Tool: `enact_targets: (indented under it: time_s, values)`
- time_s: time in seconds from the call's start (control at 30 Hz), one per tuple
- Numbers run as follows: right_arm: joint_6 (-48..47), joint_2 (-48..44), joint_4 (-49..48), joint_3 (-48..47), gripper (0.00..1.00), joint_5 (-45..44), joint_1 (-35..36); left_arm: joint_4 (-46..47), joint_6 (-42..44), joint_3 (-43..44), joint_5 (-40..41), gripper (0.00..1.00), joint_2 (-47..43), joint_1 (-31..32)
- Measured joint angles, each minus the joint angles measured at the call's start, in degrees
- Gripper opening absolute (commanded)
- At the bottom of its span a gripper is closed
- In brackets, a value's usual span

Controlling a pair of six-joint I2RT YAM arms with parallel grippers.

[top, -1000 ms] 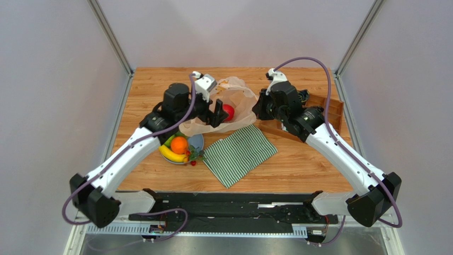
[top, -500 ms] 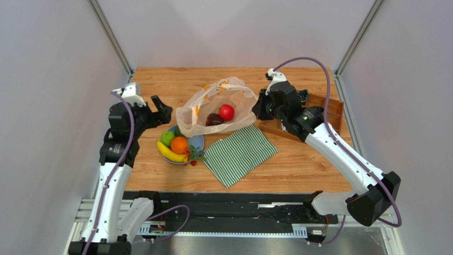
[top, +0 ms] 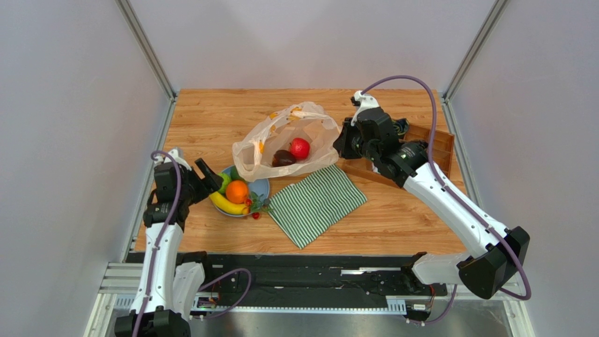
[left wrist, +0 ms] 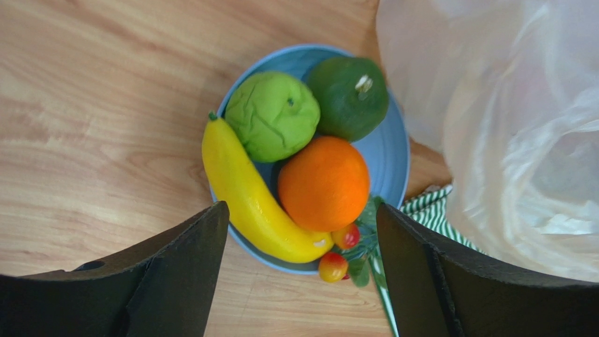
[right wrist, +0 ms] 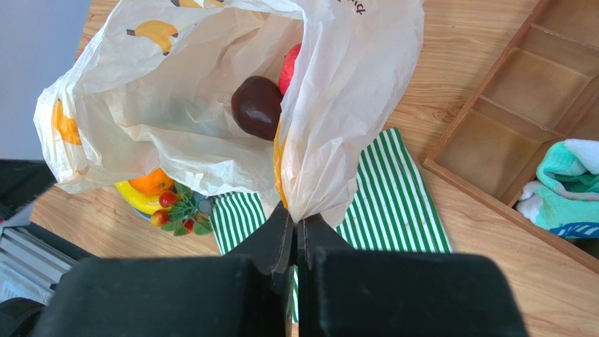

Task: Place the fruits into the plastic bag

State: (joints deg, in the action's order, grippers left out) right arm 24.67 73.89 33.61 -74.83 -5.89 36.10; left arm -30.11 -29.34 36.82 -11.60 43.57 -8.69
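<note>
A blue plate (top: 261, 186) holds a yellow banana (left wrist: 242, 189), an orange (left wrist: 323, 184), a green apple (left wrist: 274, 116) and a dark green fruit (left wrist: 348, 98). Small red berries (left wrist: 332, 267) hang over its rim. My left gripper (top: 207, 175) hovers open just left of the plate, with nothing between its fingers. The plastic bag (top: 281, 137) lies behind the plate with a red apple (top: 299, 148) and a dark fruit (top: 282, 158) inside. My right gripper (right wrist: 297, 217) is shut on the bag's edge and holds its mouth up.
A green-striped cloth (top: 316, 203) lies right of the plate, partly under the bag. A wooden tray (top: 429, 151) sits at the far right behind the right arm, with a teal sock (right wrist: 573, 182) in it. Metal frame posts stand at the back corners.
My left gripper left the red apple in the bag, swung out to the left, then came back down beside the plate. The right gripper has kept its hold on the bag.
</note>
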Motion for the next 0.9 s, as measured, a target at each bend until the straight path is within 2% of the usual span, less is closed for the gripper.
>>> enact_targets:
  time_s: [0.1, 0.2, 0.33, 0.5, 0.63, 0.77, 0.9]
  values:
    - [0.02, 0.00, -0.02, 0.00, 0.00, 0.00, 0.00, 0.28, -1.27, -4.90, 0.74, 0.81, -1.99, 2.56]
    - [0.07, 0.00, -0.04, 0.02, 0.00, 0.09, 0.00, 0.39, -3.26, -8.22, 3.17, 0.78, -3.52, 10.56]
    - [0.22, 0.00, -0.04, 0.02, 0.00, 0.44, 0.00, 0.70, -5.03, -8.94, 6.75, 0.74, -3.72, 19.89]
    - [0.39, 0.00, -0.11, 0.35, 0.00, 0.44, 0.00, 2.60, -4.79, -8.92, 11.65, 0.69, -2.93, 27.56]
    - [0.50, 0.02, -0.07, 0.66, 0.00, 0.48, 0.00, 4.55, -2.67, -8.07, 14.62, 0.69, 1.01, 34.18]
    - [0.63, 0.02, -0.09, 0.66, 0.00, 0.50, 0.00, 6.45, 0.61, -4.94, 17.44, 0.69, 8.61, 41.22]
    - [0.63, 0.02, -0.04, 0.66, 0.00, 0.50, 0.00, 8.15, 2.73, -2.84, 20.02, 0.68, 13.79, 46.14]
